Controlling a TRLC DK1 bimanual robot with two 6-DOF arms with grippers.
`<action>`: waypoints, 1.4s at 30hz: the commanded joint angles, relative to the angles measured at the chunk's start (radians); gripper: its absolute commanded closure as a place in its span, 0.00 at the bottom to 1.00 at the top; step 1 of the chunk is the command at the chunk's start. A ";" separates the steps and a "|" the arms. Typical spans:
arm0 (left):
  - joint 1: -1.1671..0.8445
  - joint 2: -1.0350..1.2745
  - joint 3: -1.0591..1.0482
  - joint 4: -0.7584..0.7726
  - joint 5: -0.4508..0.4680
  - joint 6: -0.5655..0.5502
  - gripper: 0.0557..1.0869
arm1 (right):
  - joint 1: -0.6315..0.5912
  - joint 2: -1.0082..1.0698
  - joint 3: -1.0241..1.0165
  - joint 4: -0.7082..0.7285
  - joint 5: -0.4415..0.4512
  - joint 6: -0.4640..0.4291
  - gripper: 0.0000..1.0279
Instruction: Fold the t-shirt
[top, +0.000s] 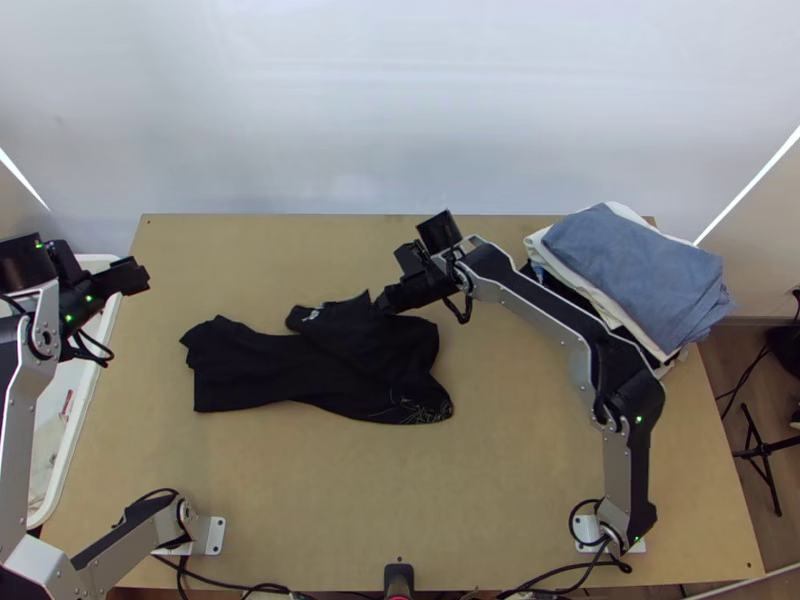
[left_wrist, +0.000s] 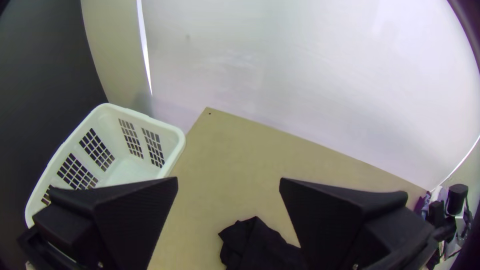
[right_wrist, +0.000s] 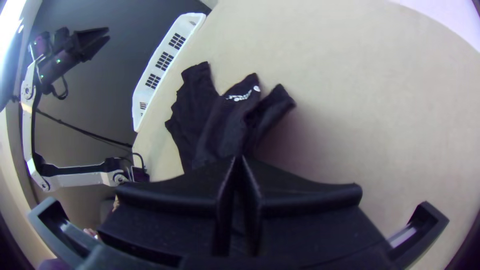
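When we counted, we had one black shirt (top: 310, 375), one basket (left_wrist: 172, 131), one clothes pile (top: 640, 270) and two arms. The shirt lay bunchy mid-table (top: 350, 490), far from the edges, with lots of room nearer us. Our left gripper (top: 143, 278) hung near the basket, fingers wide apart. Our right gripper (top: 380, 302) bent to the shirt, fingertips together; we couldn't tell if they pinched cloth.
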 joint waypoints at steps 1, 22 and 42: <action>0.001 0.012 0.015 0.003 0.003 0.000 0.04 | -0.001 -0.082 -0.010 0.006 0.023 0.006 0.97; -0.154 0.087 -0.233 0.034 -0.014 0.304 0.04 | -0.116 -0.188 -0.079 0.005 0.092 0.008 0.97; -0.235 0.343 -0.241 0.115 -0.008 0.275 0.04 | -0.050 -0.461 -0.137 -0.133 0.125 0.043 0.97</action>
